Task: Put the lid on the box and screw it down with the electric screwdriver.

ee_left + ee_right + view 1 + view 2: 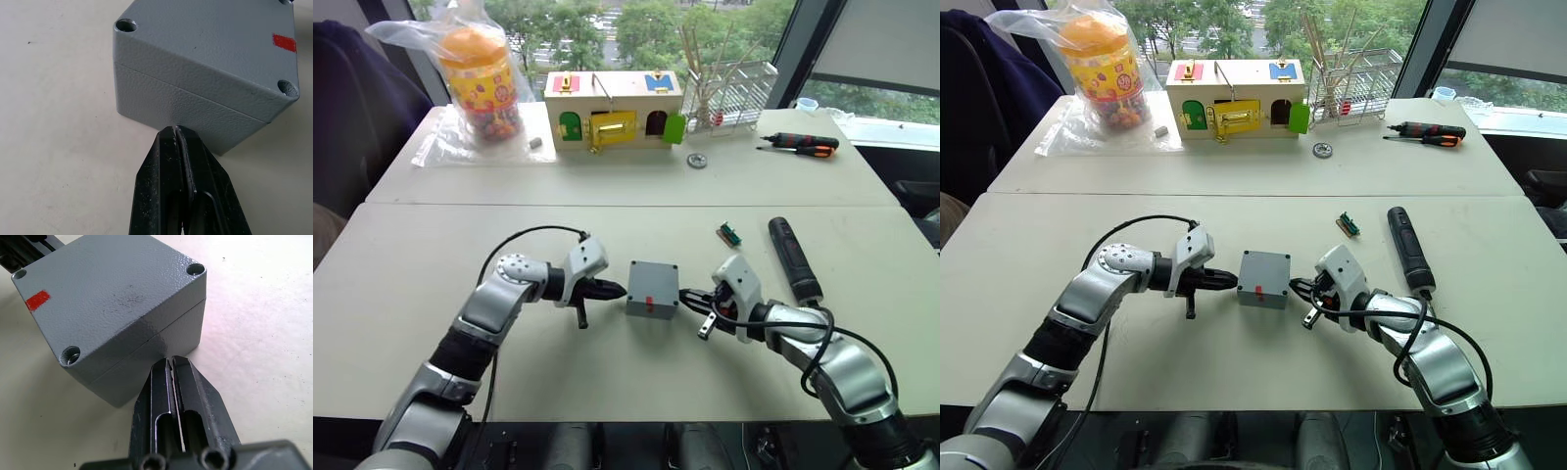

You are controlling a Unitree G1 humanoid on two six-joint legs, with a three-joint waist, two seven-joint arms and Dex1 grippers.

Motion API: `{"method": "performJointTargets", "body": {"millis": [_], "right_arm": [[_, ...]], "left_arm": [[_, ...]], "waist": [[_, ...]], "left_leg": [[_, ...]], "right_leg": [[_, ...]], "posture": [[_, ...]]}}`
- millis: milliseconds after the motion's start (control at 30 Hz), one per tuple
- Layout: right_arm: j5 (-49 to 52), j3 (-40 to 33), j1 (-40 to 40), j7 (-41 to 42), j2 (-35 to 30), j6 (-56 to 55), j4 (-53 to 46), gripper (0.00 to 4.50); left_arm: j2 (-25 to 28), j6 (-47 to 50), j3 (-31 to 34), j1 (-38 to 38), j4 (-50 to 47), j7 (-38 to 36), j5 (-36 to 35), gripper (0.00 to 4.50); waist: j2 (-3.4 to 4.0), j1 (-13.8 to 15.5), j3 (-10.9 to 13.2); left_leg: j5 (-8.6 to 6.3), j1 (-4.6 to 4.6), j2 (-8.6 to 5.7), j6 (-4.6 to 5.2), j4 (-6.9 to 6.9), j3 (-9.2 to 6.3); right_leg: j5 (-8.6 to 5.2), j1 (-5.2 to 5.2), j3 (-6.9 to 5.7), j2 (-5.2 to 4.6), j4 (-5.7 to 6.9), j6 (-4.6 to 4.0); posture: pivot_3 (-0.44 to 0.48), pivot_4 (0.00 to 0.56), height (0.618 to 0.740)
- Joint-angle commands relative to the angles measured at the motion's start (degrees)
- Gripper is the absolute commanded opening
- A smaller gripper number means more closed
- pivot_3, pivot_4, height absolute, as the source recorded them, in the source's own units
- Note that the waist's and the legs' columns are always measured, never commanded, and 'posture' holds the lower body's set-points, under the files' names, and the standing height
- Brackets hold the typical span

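Thick black cylindrical electric screwdriver (794, 258) lies right of centre, long axis top-to-bottom, nearest right claw (690, 297); both claws pressed together, empty.

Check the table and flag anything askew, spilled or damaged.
Nothing stands out. The flat grey plastic lid sits flush on the small grey plastic box, seam even. Both tools, left and right, are shut at its sides. The thick black electric screwdriver lies intact.

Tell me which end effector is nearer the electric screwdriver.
Right. The right end effector is shut against the box, with the electric screwdriver lying just beyond it on the robot's right. The left end effector is shut at the box's opposite side, farther away.
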Motion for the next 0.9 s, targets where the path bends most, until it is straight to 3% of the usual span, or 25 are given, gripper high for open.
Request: {"method": "performJointTargets", "body": {"millis": [33, 333, 467, 633, 833, 900], "right_arm": [[0.62, -0.26, -1.30, 1.24, 0.59, -1.58, -1.35, 0.05], [0.59, -0.80, -0.87, 1.57, -0.29, -0.56, -2.01, 0.05], [0.97, -7.52, 1.81, -1.66, -1.25, 0.38, -5.43, 0.05], [6.24, -18.14, 5.10, -1.23, -4.08, 6.55, -10.72, 0.05], [8.39, -26.41, 7.63, -2.00, -5.27, 8.85, -7.70, 0.05], [8.25, -27.33, 7.98, -1.84, -4.92, 7.63, -5.63, 0.57]], "left_arm": [[-0.99, -0.15, -0.16, -0.24, -3.24, -0.15, -1.97, 0.00], [-1.10, -1.06, 0.66, -0.70, -1.96, 0.85, -1.26, 0.00], [-0.66, 6.80, 7.89, -2.26, -1.53, 3.36, -6.63, 0.00], [-1.55, 5.51, 15.36, -3.14, -2.49, 15.68, -5.13, 0.00], [-0.49, 13.39, 16.20, -5.08, -6.93, 9.72, -14.77, 0.00], [1.18, 13.82, 13.59, -5.18, -10.21, 7.40, -15.38, 0.00]], "waist": [[0.00, 0.02, 0.00], [0.00, 0.02, 0.00], [0.00, 0.05, 0.00], [0.00, 0.03, 0.00], [0.00, 0.11, 0.00], [0.00, 0.03, 0.00]], "left_leg": [[0.00, 0.00, 0.00, 0.00, 0.00, 0.00], [0.00, 0.00, 0.00, 0.00, 0.00, 0.00], [0.00, -0.01, 0.00, 0.00, 0.00, -0.01], [0.00, 0.00, 0.00, 0.00, 0.01, -0.03], [0.00, 0.00, -0.01, 0.00, 0.00, 0.00], [0.00, 0.00, -0.01, 0.00, 0.02, -0.01]], "right_leg": [[0.00, 0.00, 0.00, 0.00, 0.00, 0.00], [0.00, 0.00, 0.00, 0.00, 0.00, 0.00], [0.00, 0.00, -0.01, -0.01, 0.00, 0.00], [0.00, 0.01, 0.00, -0.03, -0.01, 0.00], [0.01, 0.03, -0.01, -0.03, -0.01, 0.00], [0.01, 0.02, -0.01, -0.03, -0.01, 0.00]], "posture": [[0.000, 0.150, 0.711], [0.000, 0.150, 0.711], [0.000, 0.150, 0.711], [0.000, 0.150, 0.711], [0.000, 0.150, 0.711], [0.000, 0.150, 0.711]]}}
